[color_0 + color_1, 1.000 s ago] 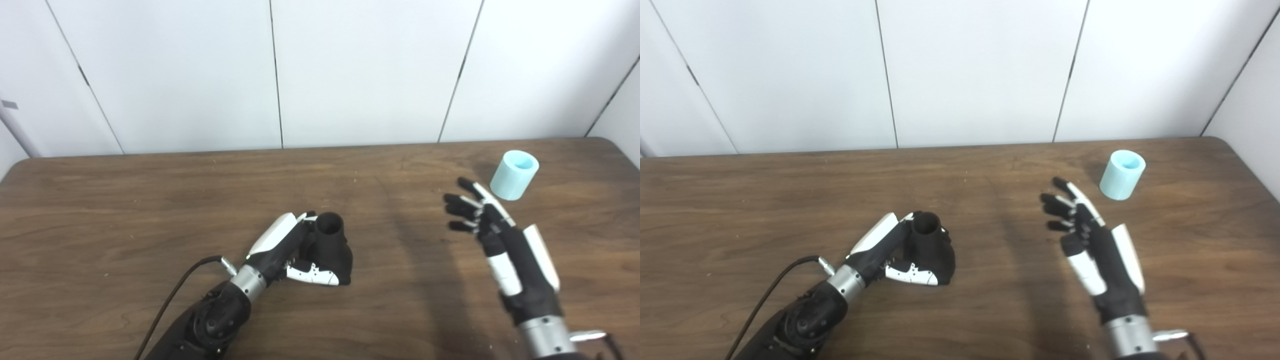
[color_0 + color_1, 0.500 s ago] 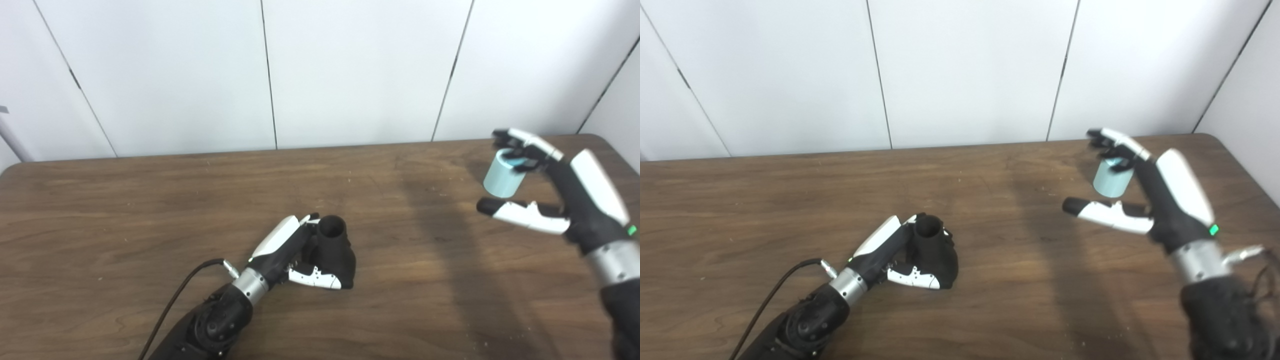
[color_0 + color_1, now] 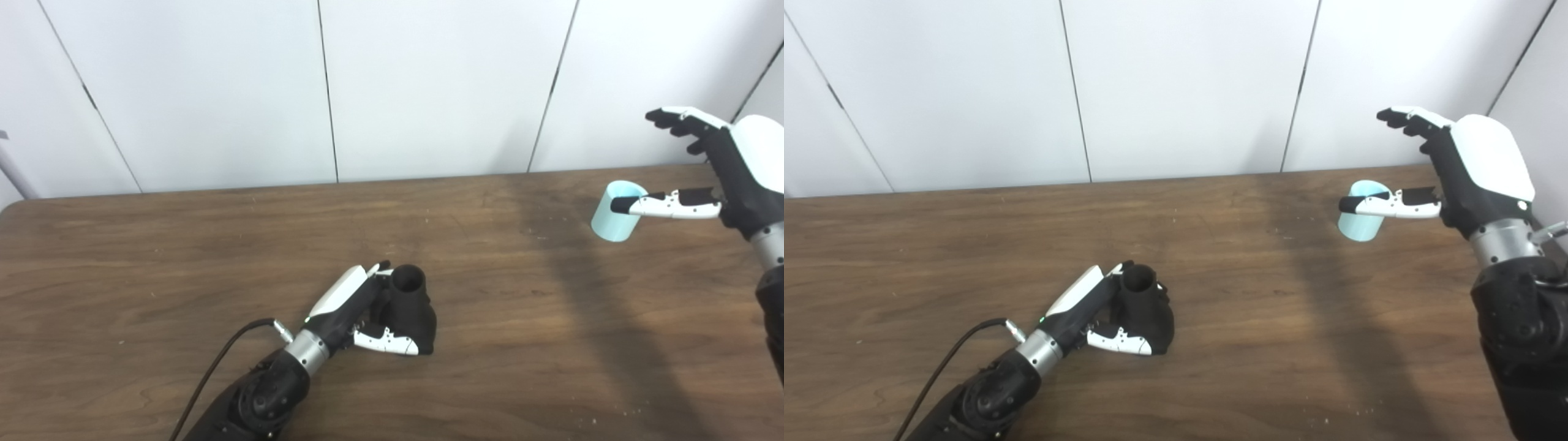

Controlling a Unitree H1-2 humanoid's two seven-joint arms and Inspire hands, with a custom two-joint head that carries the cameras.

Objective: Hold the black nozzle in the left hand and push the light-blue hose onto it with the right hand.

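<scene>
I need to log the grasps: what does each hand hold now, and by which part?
The left hand holds the black nozzle around its body. The right hand is open and holds nothing.

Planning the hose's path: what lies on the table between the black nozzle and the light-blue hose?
Nothing: only bare table between black nozzle and light-blue hose, in both eye views.

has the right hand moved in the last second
Yes. The right hand rose and went right, from short of the light-blue hose to above it, open.
</scene>
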